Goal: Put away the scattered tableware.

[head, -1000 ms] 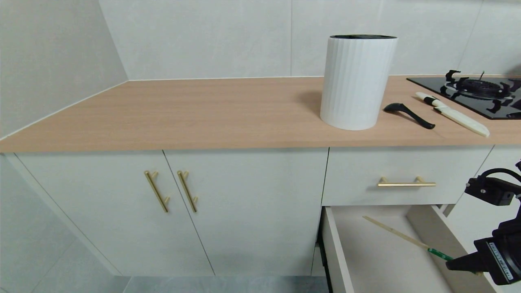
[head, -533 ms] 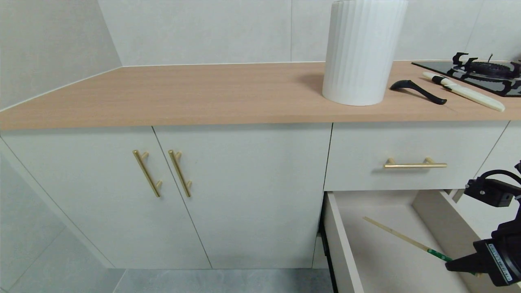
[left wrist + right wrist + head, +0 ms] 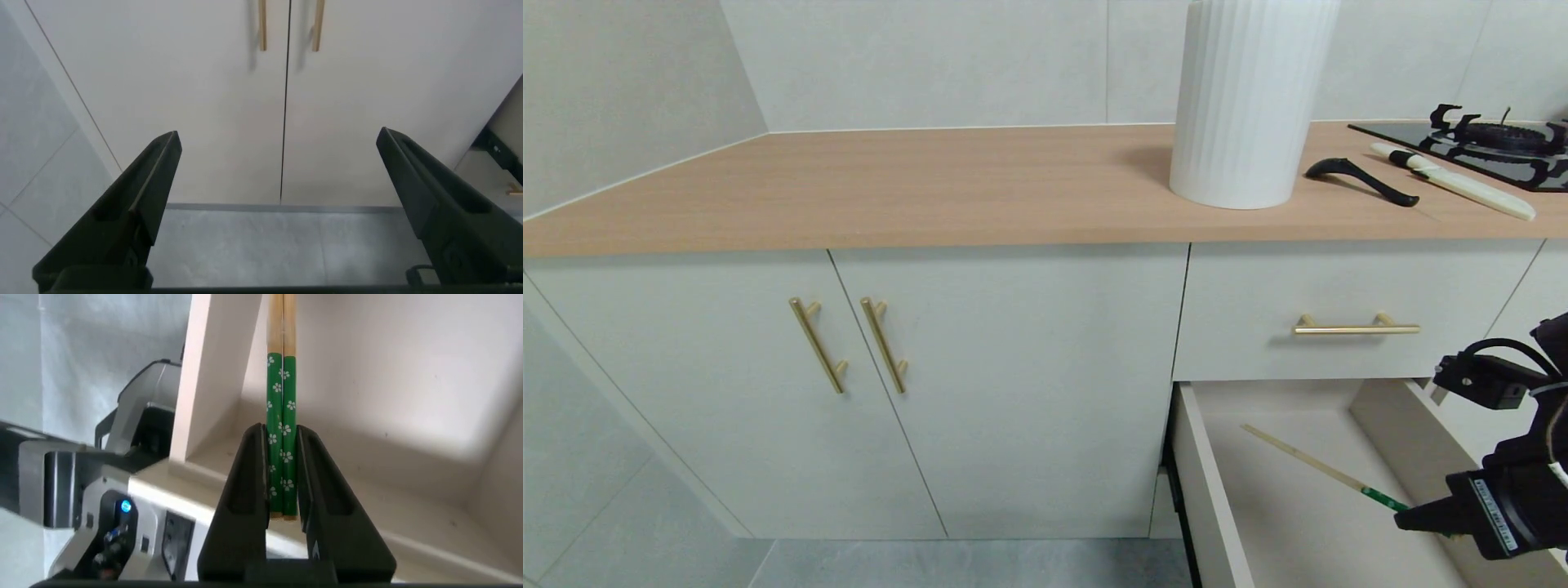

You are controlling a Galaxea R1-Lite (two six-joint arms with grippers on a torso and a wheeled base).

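Note:
My right gripper [image 3: 1417, 519] is shut on a pair of bamboo chopsticks [image 3: 1319, 465] with green flowered ends [image 3: 282, 425], holding them slanted inside the open lower drawer [image 3: 1205, 490]; their tips point toward the drawer's back left. On the wooden counter lie a black-handled utensil [image 3: 1360, 179] and a cream knife [image 3: 1454, 181], right of a tall white ribbed container [image 3: 1250, 102]. My left gripper [image 3: 282, 216] hangs open low in front of the double cabinet doors [image 3: 286, 82], above the grey floor.
A black gas hob [image 3: 1494, 139] sits at the counter's far right. Above the open drawer is a closed drawer with a gold handle [image 3: 1356, 329]. The double doors [image 3: 849, 376] carry two gold handles. The counter's left half is bare.
The head camera dropped between the first two frames, so the whole scene shifted. Since then my right gripper has edged slightly left and up with the chopsticks.

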